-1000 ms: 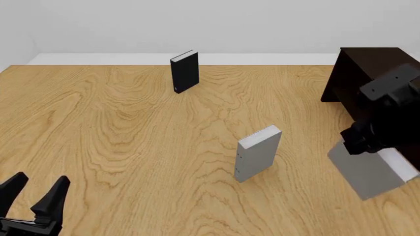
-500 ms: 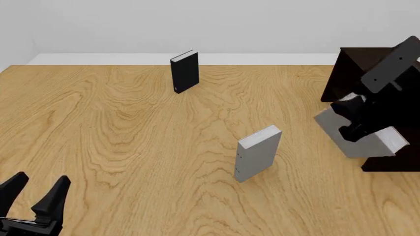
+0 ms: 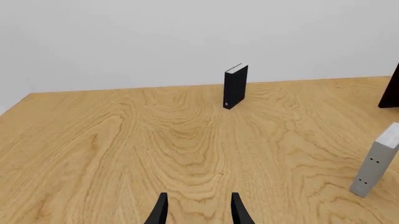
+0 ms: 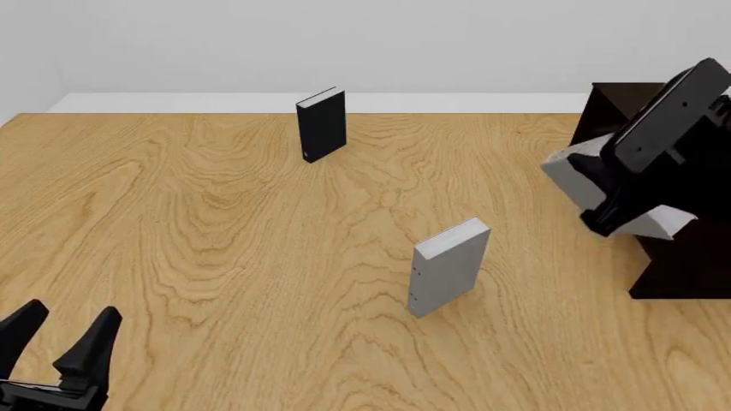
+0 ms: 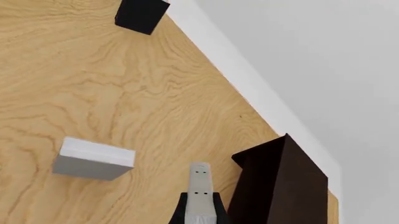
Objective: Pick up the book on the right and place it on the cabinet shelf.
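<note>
So your right tool (image 4: 611, 210) is clamped on the grey book (image 4: 577, 180) and has it up in the air, tilted, right against the near-left face of the dark cabinet (image 4: 674, 265) at the right side of the table (image 4: 228, 240). In the right wrist view you can see the book's narrow edge sticking out from between the fingers, with the cabinet's dark corner just beside it, so the grip looks centred to me. That means the pick-up part is basically done: the book is off the table and next to where it needs to go. What's left is the actual placing, i.e. getting it onto the cabinet shelf and letting go. I can't tell from these views where the shelf opening sits relative to the book, since the arm hides a good bit of the cabinet in the front view, so go easy on the approach. The other grey book (image 4: 448, 267) stands upright mid-table, well apart from all this, and the black book (image 4: 322, 124) is way at the far side, both untouched as far as I can see. Your left tool (image 4: 60, 334) is parked at the near left corner, fingers spread wide, nothing in it.
</note>
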`<state>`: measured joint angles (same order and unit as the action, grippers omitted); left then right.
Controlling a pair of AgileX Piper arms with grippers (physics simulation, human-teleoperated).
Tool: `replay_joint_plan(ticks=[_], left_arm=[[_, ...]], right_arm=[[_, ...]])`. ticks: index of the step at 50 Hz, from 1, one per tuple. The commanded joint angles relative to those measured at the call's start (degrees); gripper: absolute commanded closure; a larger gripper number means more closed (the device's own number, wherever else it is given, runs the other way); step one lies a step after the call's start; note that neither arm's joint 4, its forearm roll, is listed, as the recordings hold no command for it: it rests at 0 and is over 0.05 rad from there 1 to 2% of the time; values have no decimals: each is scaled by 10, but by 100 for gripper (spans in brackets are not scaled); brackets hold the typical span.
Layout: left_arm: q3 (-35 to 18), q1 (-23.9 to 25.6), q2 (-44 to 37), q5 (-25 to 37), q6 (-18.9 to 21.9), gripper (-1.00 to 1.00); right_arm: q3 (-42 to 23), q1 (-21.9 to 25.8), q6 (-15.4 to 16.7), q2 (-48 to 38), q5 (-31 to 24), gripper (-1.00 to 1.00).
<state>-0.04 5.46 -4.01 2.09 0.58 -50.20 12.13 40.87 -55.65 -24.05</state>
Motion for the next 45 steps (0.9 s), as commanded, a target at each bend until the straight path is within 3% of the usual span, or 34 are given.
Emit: replay_joint_plan(ticks=[1,2,8,10,12,13,14,16,17,18,20,22,23,24,26,28,30,32,34,38,41,43,45], left_arm=[[0,0,4,3,-1,-100],[0,0,4,4,0,-100],[0,-1,3,4,-1,-100],[0,-1,3,3,-1,-100],[0,-1,2,1,-1,-100],[0,-1,1,1,-2,-100],[0,0,1,1,-1,-100],[0,0,1,1,-1,-100],[0,0,1,2,-2,-100],[0,1,1,3,-1,-100],[0,0,1,2,-1,-100],[0,1,0,1,-1,-100],[0,1,-1,0,-1,-100],[0,1,-1,0,-1,-100],[0,0,-1,0,-1,-100],[0,1,0,2,-1,-100],[0,1,1,2,0,-100],[0,0,1,2,-1,-100],[0,1,1,1,0,-100],[0,1,1,2,-1,-100],[0,2,1,2,-1,-100],[0,0,0,1,-1,-100],[0,0,0,0,-1,-100]], right_arm=[[35,-9,30,-6,78,100],[36,2,19,-8,80,100],[81,2,75,3,162,100],[77,-6,69,-3,164,100],[99,-30,110,4,214,100],[94,-14,97,-6,190,100],[105,4,105,6,209,100],[102,-23,109,-5,222,100],[119,-8,125,-11,218,100],[137,3,143,-2,250,100],[151,9,155,1,275,100],[176,-12,193,-10,310,100],[168,-12,175,-17,292,100],[178,-10,186,-11,322,100],[177,-7,179,-19,317,100],[198,-14,209,-25,360,100],[201,-7,207,-34,355,100],[221,-5,236,-37,400,100],[216,-3,227,-42,395,100],[239,1,261,-55,462,100],[244,16,268,-58,495,100],[269,27,307,-78,542,100],[276,41,313,-84,556,100]])
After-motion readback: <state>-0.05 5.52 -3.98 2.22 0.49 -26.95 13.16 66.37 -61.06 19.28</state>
